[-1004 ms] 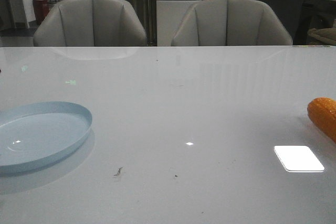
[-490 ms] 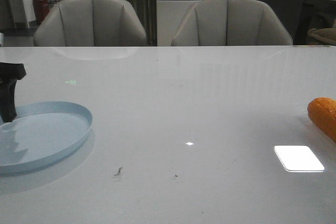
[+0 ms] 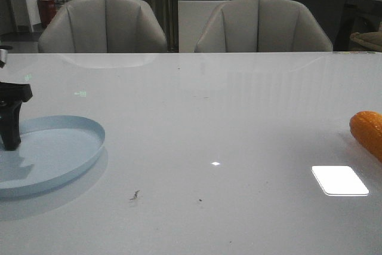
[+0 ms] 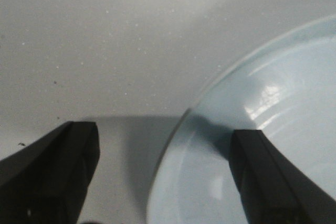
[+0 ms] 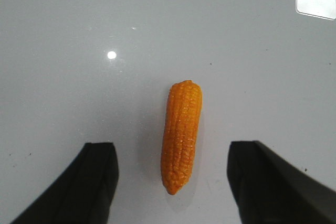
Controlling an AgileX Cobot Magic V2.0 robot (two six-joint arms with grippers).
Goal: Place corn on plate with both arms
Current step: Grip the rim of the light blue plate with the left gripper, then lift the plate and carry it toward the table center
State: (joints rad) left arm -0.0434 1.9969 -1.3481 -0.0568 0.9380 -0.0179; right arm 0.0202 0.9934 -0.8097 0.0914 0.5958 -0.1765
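Note:
The orange-yellow corn [image 3: 369, 131] lies on the white table at the far right edge of the front view, partly cut off. In the right wrist view the corn [image 5: 181, 134] lies lengthwise between my wide-open right gripper [image 5: 173, 153], above the table, not touching it. The pale blue plate [image 3: 71, 156] sits at the front left. My left gripper [image 3: 11, 138] is open and low over the plate's left rim. In the left wrist view the plate's rim [image 4: 181, 129] runs between the spread fingers [image 4: 79, 150], one finger over the plate, the other over the table.
Two grey chairs [image 3: 104, 25] stand behind the table's far edge. A flat white square lies on the table near the corn. Small dark specks [image 3: 135, 195] mark the table front.
My left gripper entered the front view from the left and has lowered slightly over the plate's rim. The corn and the plate have not moved.

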